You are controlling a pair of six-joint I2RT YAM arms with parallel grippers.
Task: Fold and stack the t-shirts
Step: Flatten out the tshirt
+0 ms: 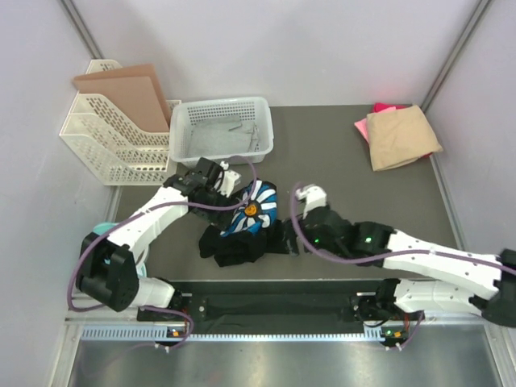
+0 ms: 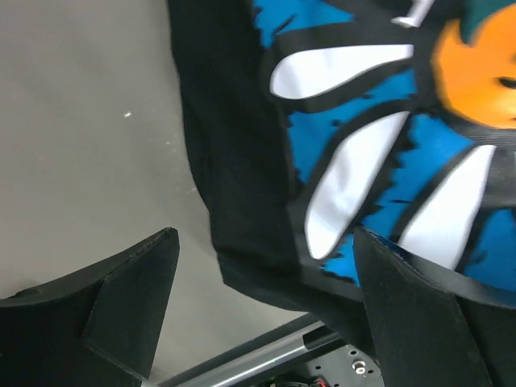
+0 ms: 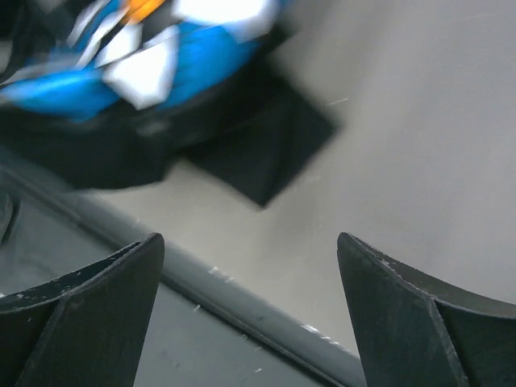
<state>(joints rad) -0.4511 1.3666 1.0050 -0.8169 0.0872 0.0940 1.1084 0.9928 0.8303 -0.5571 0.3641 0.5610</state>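
Top external view: crumpled black cloth t-shirt with blue-and-white print (image 1: 246, 226) lies at the centre of the dark grey table (image 1: 339, 161); folded tan cloth t-shirt (image 1: 403, 137) rests on the pink cloth t-shirt (image 1: 362, 129) at the far right corner.

Left wrist view: left gripper (image 2: 258, 306) jaws spread wide, gripping nothing; black hem shows between them.

Right wrist view: right gripper (image 3: 250, 306) jaws spread wide, empty, over the table; black t-shirt lies beyond.

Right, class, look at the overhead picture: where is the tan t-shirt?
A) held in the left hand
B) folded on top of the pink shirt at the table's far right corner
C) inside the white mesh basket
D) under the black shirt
B: the tan t-shirt lies folded over the pink shirt at the far right corner of the table, well apart from the basket and the black shirt.
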